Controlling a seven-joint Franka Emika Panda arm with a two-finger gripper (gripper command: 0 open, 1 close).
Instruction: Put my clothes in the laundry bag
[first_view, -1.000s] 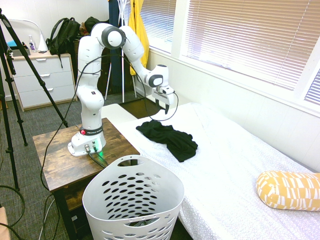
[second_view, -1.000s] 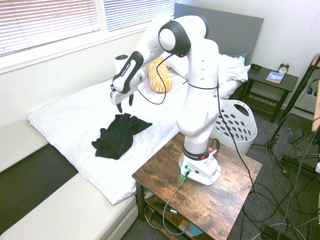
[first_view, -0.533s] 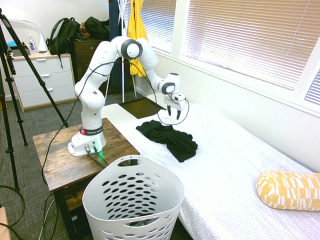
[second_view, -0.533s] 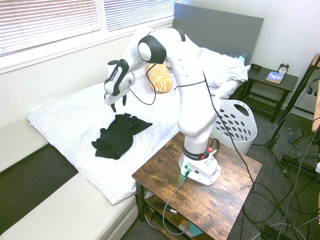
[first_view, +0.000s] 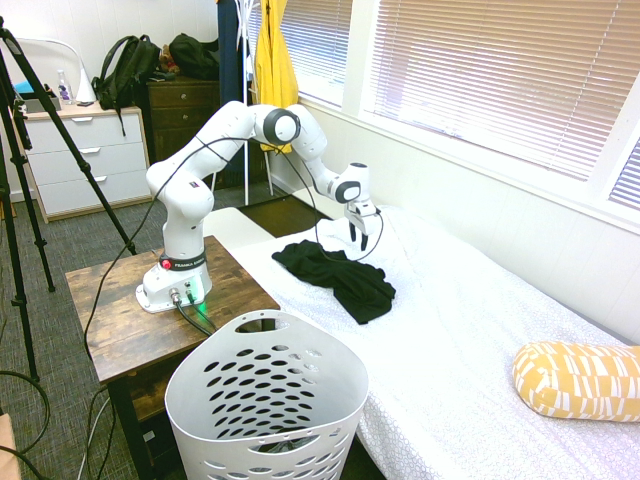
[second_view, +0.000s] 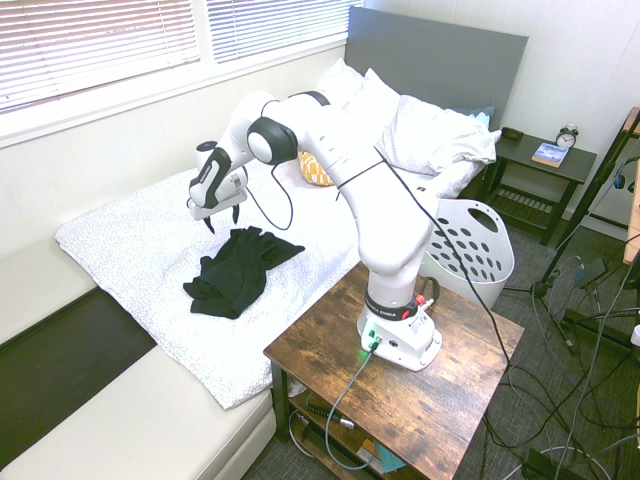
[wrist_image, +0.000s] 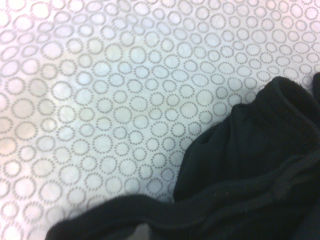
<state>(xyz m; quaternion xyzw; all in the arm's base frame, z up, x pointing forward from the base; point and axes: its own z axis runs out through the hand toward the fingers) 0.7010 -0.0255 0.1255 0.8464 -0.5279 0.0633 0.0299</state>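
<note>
The white arm reaches out over the bed (first_view: 470, 330), its gripper (first_view: 359, 240) pointing straight down with the fingers spread apart and nothing between them. The gripper hangs just above the window-side edge of the black garment (first_view: 338, 277), apart from the cloth as far as the exterior views show. That garment lies crumpled on the bedspread (second_view: 140, 240), which is white with a pattern of dotted circles, near the side of the bed next to the wooden table (first_view: 120, 310) that carries the arm. In the wrist view the black garment (wrist_image: 260, 175) fills one corner, showing a rolled hem and a raised seam, with the circle-printed bedspread (wrist_image: 100, 100) around it. The white laundry basket (first_view: 265, 405), its wall pierced with oval holes, stands on the floor beside the table and the bed, well apart from the garment. A yellow patterned pillow (first_view: 578, 378) lies farther along the bed. A yellow garment (first_view: 271, 60) hangs by the window, and a black backpack (first_view: 124, 70) rests on the white dresser (first_view: 85, 160).
</note>
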